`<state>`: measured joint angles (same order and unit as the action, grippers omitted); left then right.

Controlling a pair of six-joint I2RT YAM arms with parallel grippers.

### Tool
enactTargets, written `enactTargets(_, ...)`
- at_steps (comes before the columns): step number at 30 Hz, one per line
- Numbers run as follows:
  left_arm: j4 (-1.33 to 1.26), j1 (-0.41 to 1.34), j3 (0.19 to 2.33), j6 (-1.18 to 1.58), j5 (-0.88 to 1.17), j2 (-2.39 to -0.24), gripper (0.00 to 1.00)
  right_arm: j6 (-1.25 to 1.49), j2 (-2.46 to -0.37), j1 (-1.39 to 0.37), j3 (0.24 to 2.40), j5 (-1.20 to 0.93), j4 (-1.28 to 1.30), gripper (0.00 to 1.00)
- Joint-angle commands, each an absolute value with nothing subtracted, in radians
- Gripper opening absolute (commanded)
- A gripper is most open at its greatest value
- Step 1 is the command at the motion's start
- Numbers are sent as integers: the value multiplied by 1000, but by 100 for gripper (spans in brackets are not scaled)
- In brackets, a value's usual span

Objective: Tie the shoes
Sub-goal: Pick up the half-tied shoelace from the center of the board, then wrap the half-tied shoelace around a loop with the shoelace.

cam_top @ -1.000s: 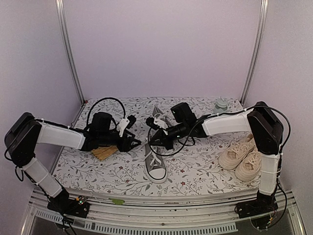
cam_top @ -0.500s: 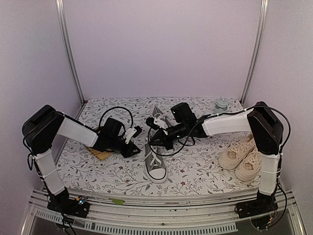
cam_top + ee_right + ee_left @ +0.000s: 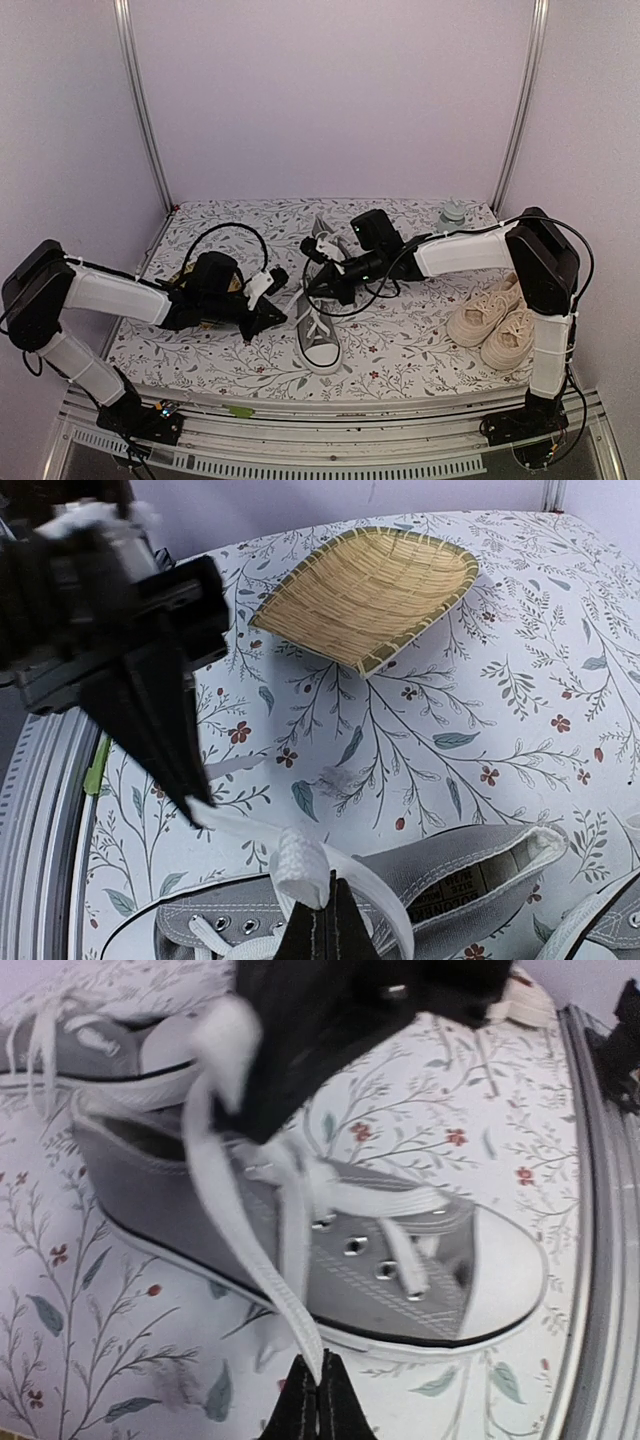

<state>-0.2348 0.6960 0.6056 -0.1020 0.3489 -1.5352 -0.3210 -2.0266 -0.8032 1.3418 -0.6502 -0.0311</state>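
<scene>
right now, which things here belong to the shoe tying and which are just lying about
Job: near grey sneaker, its white laces pinched by left gripper and right gripper; second grey sneaker; cream pair.
Lying about: woven tray; small grey-green object.

One small grey shoe (image 3: 318, 338) with a white toe and a white sole lies flat just to the right of the left pincer (image 3: 277, 312), with its toe pointing at the near edge. Its white laces (image 3: 290, 1260) are undone: one long flat end is pinched in the tips of the left pincer, and a folded bit is pinched in the right pincer (image 3: 311, 287) just above the shoe. The other grey shoe (image 3: 325, 232) lies just behind the right pincer, and the two cream shoes (image 3: 495, 318) sit side by side, touching, well off to the right of both pincers.
</scene>
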Motion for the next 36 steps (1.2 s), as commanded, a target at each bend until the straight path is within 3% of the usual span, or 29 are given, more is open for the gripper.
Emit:
enactTargets(1, -211, 769, 559, -105, 487, -1423, 0, -273, -2027, -788, 1337, -665, -48, 1)
enactTargets(8, -119, 799, 620, -131, 566, -1433, 0, -256, -2006, -783, 1325, -718, -57, 1)
enactTargets(13, -183, 835, 765, -150, 578, -1568, 0, -249, -2014, -774, 1339, -723, -44, 1)
enactTargets(29, -696, 882, 809, -63, 621, -1735, 0, -228, -2032, -752, 1359, -750, -38, 0)
enactTargets(36, -676, 899, 837, -89, 538, -1816, 7, -235, -2036, -752, 1367, -739, -18, 1)
